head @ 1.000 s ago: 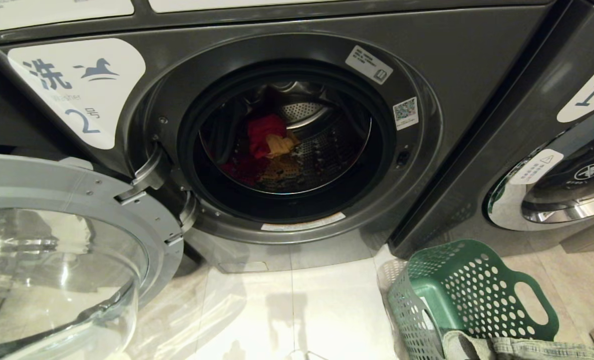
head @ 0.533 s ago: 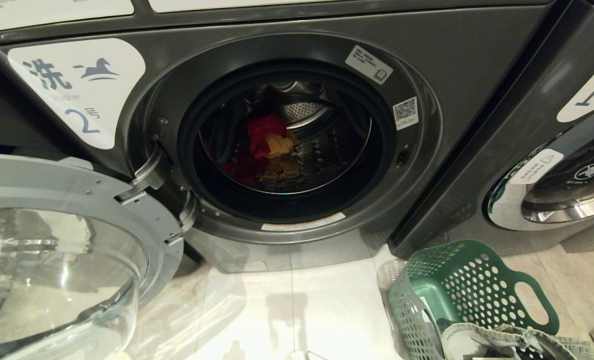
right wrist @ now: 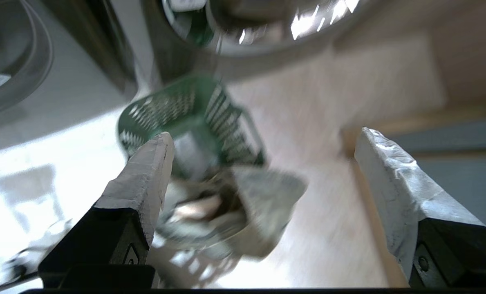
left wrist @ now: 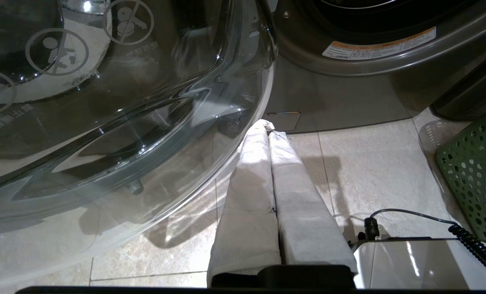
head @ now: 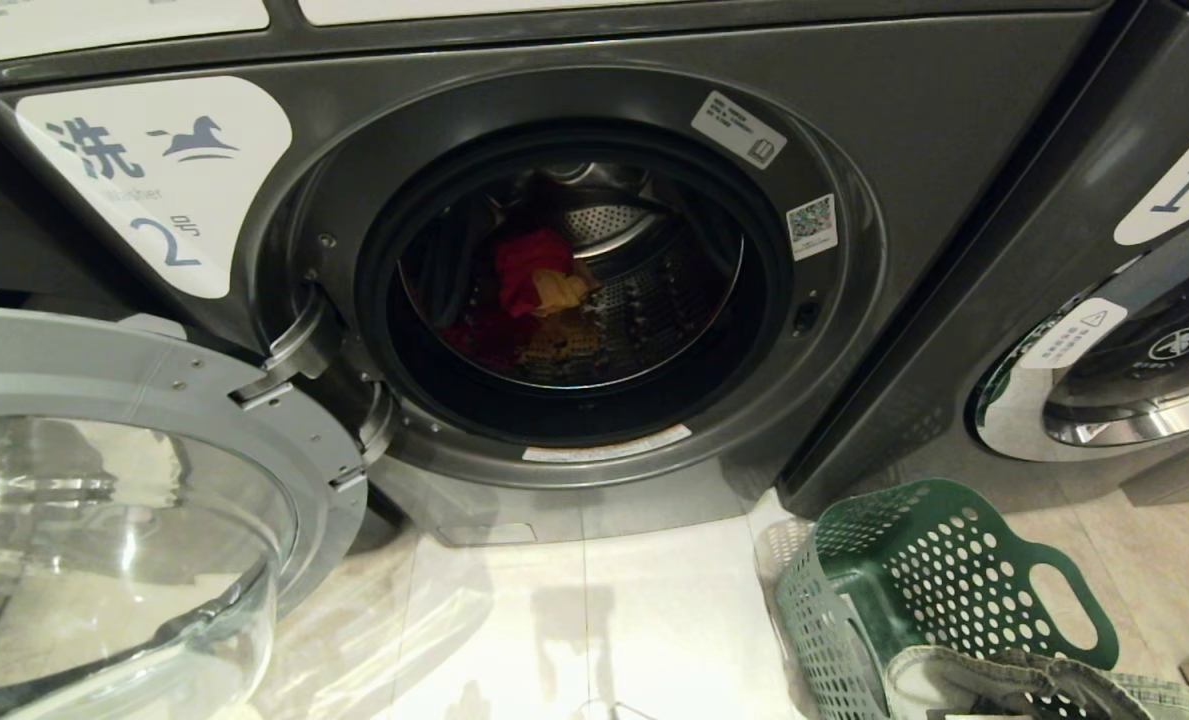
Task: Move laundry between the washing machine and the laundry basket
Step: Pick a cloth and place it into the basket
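The washing machine [head: 904, 150] marked 2 stands with its round door [head: 154, 400] swung open to the left. Red laundry [head: 526, 262] and a mustard-yellow piece [head: 561, 290] lie deep in the drum. The green laundry basket [head: 944, 590] sits on the floor at the lower right, with a grey denim-like garment [head: 994, 685] bunched over its near rim. My right gripper [right wrist: 265, 134] hangs open above the basket [right wrist: 210, 110] and that garment [right wrist: 251, 200], with nothing between its fingers. My left gripper [left wrist: 269, 128] is shut and empty, low over the floor beside the glass door [left wrist: 124, 102].
Another washer marked 1 [head: 1134, 330] stands to the right, its door closed. The open door takes up the lower left. Pale floor tiles [head: 594, 620] lie between door and basket. A coiled black cable [left wrist: 467, 241] and a white housing sit near my left gripper.
The grey garment on the basket's near rim has bunched up and shifted; it lay flatter a second ago. Washer, door and drum laundry have not moved.
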### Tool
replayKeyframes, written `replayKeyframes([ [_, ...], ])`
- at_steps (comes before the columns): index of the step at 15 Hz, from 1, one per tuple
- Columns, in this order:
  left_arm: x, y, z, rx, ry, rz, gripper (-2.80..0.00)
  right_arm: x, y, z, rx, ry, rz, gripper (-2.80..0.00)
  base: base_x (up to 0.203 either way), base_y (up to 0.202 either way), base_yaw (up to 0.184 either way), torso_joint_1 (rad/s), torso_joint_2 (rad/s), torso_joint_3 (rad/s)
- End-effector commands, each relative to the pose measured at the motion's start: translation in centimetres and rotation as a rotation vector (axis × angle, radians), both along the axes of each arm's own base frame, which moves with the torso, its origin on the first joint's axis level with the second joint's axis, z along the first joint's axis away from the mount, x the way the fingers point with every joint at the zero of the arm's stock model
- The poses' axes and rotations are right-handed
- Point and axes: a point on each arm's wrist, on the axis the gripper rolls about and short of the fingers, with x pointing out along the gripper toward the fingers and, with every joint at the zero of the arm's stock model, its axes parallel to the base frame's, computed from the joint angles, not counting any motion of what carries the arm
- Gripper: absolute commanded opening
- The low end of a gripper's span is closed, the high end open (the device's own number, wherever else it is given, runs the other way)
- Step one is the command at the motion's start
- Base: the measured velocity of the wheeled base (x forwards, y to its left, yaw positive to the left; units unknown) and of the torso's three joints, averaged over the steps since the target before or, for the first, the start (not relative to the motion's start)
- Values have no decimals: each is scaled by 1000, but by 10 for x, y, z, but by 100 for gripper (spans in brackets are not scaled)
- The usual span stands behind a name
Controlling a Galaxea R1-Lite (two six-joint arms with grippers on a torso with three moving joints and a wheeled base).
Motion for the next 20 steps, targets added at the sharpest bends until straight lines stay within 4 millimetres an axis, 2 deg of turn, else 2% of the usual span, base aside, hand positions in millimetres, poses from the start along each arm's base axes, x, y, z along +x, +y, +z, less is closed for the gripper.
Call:
replayKeyframes([
  [1, 0, 0, 0, 0, 2, 0, -280, 88, 23, -14, 142, 271, -135, 0, 0, 0, 0, 0, 0, 0],
  [2, 0, 0, 0, 0, 2, 0, -280, 99, 23, -26, 179, 346, -174, 0, 0, 0, 0, 0, 0, 0],
  [3, 0, 0, 0, 0, 2, 0, -280, 100, 22, -38, 205, 411, -207, 0, 0, 0, 0, 0, 0, 0],
  [4, 0, 0, 0, 0, 2, 0, -280, 92, 18, -50, 227, 461, -237, 0, 0, 0, 0, 0, 0, 0],
  [7, 0, 0, 0, 0, 2, 0, -280, 61, 7, -105, 278, 605, -335, 0, 0, 0, 0, 0, 0, 0],
  [9, 0, 0, 0, -1, 0, 0, -280, 54, -1, -131, 341, 636, -421, 0, 0, 0, 0, 0, 0, 0],
  [12, 0, 0, 0, -1, 0, 0, -280, 54, -11, -156, 398, 656, -480, 0, 0, 0, 0, 0, 0, 0],
  [15, 0, 0, 0, -1, 0, 0, -280, 68, -19, -181, 408, 663, -514, 0, 0, 0, 0, 0, 0, 0],
  [20, 0, 0, 0, 0, 2, 0, -280, 103, -33, -202, 462, 711, -559, 0, 0, 0, 0, 0, 0, 0],
])
